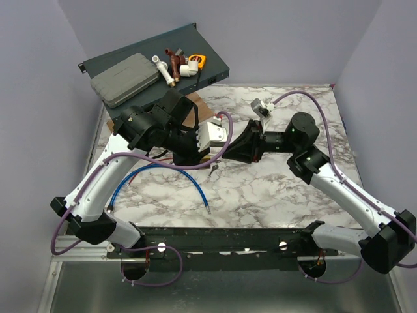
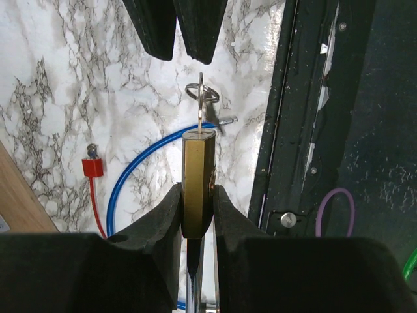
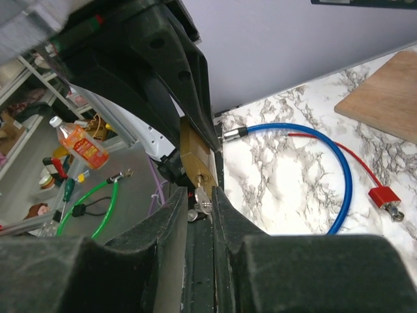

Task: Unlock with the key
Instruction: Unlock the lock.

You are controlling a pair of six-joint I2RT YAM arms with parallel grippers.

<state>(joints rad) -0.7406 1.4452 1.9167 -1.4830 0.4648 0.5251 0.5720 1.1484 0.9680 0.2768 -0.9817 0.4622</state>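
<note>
The brass padlock (image 2: 199, 169) is held off the table, with my left gripper (image 2: 197, 195) shut on its body, one finger on each flat side. The small silver key (image 2: 201, 98) is in the padlock's keyhole, its ring sticking out at the far end. In the right wrist view the key's head (image 3: 203, 202) sits right at the tips of my right gripper (image 3: 199, 195). The jaws are narrow round it, with a dark gap still showing on the left side. The padlock (image 3: 195, 156) stands just beyond those tips. From above, both grippers meet at mid-table (image 1: 225, 153).
A blue cable (image 2: 130, 182) loops on the marble below, with a small red connector (image 2: 92, 167) on a red wire beside it. A wooden board (image 3: 384, 98) lies further back. A grey case (image 1: 124, 79) and pipe fittings (image 1: 176, 65) sit on a dark tray (image 1: 215, 68) at the back.
</note>
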